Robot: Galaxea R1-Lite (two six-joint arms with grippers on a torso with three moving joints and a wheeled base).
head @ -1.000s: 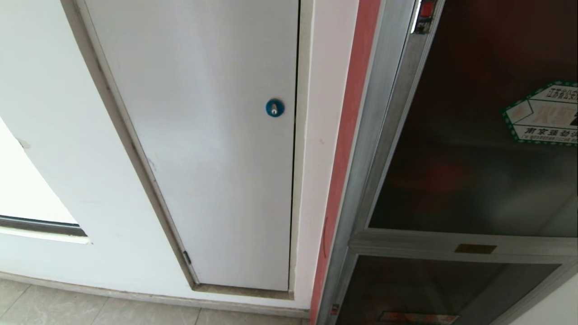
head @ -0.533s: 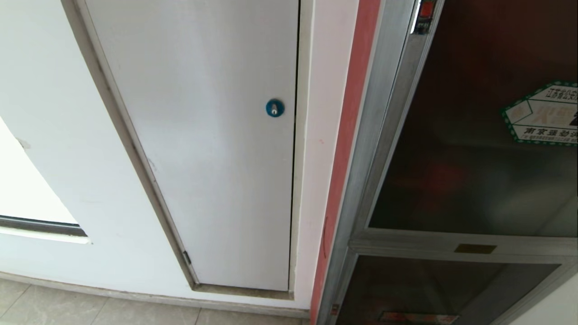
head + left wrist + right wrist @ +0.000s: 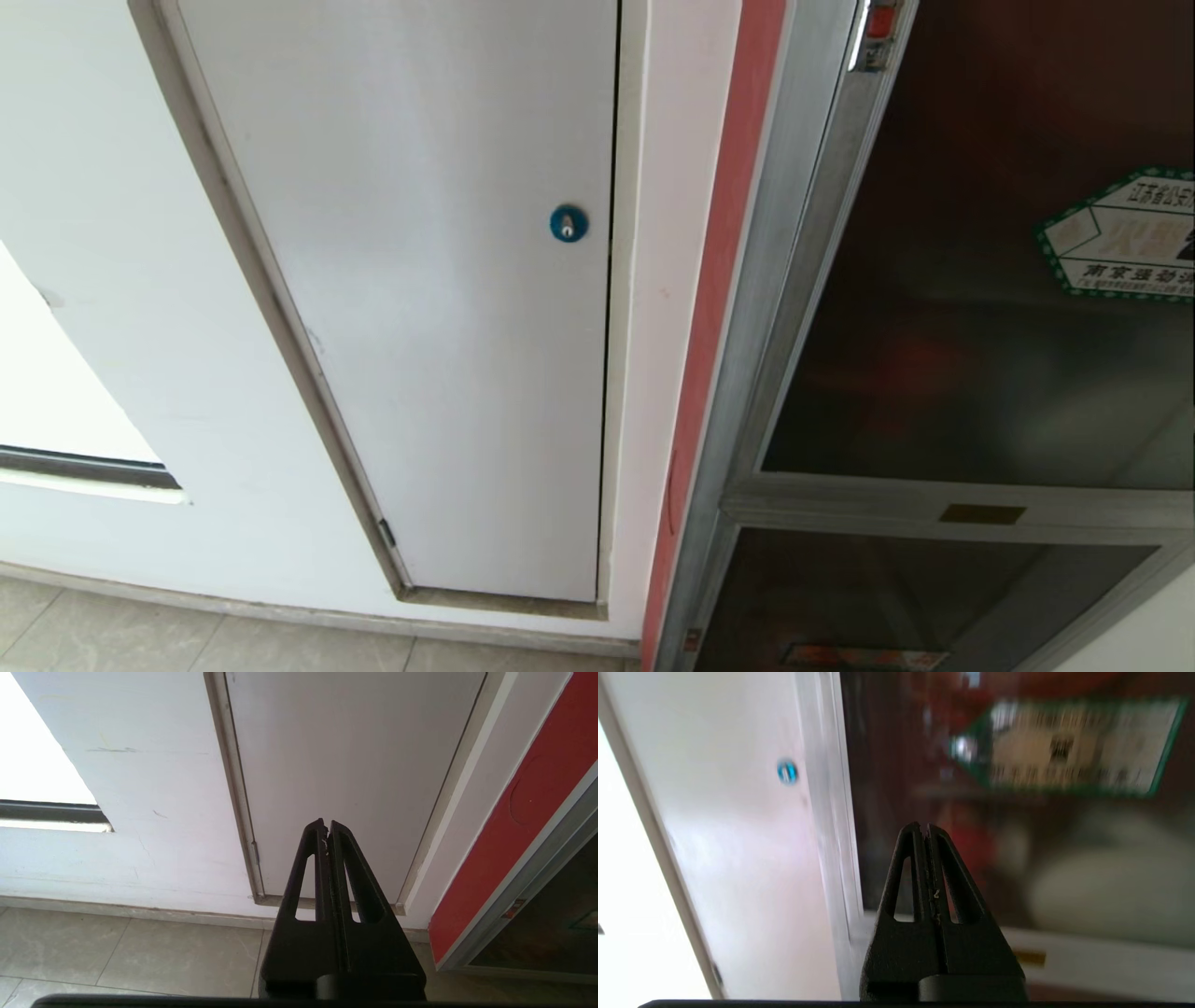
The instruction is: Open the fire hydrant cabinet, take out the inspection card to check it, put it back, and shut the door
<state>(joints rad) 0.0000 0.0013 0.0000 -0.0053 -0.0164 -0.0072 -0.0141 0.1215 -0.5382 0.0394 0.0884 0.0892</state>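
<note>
A: What is shown at largest scale?
B: The white panel (image 3: 420, 299) is seen filling the left and middle of the head view, with a blue round lock (image 3: 569, 223) near its right edge. To its right, past a red strip (image 3: 719, 280), the fire hydrant cabinet (image 3: 747, 392) is seen.

A: How is the door presented?
B: The door (image 3: 952, 308) is shown shut in its silver frame; a hexagonal sticker (image 3: 1125, 235) is borne on the tinted glass, and a brass plate (image 3: 982, 513) is fixed to the crossbar below. The inspection card cannot be made out.

A: And the grippers?
B: The left gripper (image 3: 326, 826) is clenched on nothing, pointed at the white panel above the tiled floor (image 3: 117, 947). The right gripper (image 3: 923, 828) is likewise clenched and empty, directed at the door's glass.
</note>
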